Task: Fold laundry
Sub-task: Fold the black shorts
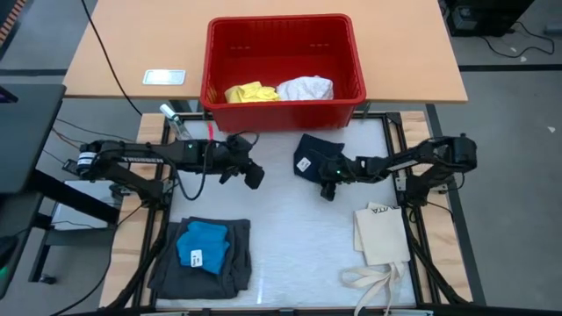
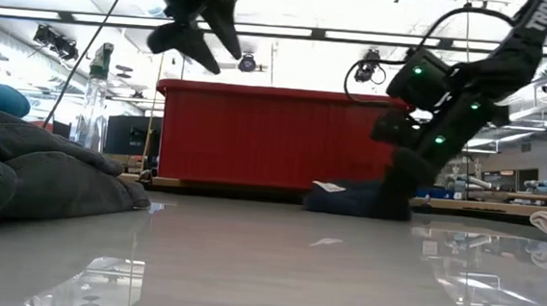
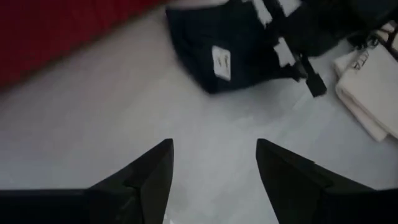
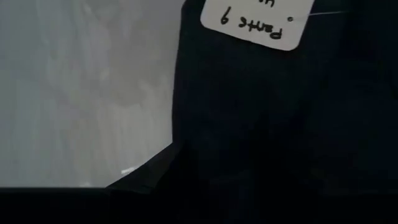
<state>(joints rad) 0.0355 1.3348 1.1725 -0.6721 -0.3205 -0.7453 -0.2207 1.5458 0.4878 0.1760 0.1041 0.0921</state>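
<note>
A crumpled navy cloth piece (image 1: 312, 151) with a white tag (image 4: 255, 22) lies on the white table top just in front of the red basket. My right gripper (image 1: 329, 186) is down at the cloth's near edge. In the right wrist view the navy cloth (image 4: 280, 112) fills the right part of the picture close up. My left gripper (image 1: 253, 175) hangs open above the table, left of the navy cloth (image 3: 205, 37), with nothing between its fingers. Folded dark grey shorts (image 1: 206, 254) lie at the near left with a bright blue piece (image 1: 202, 244) on top.
The red basket (image 1: 281, 92) at the far side holds a yellow piece (image 1: 250, 91) and a white piece (image 1: 306, 88). A cream tote bag (image 1: 382, 233) with long straps lies near right. A clear bottle (image 1: 176, 120) stands at the far left. Bare table lies between the arms.
</note>
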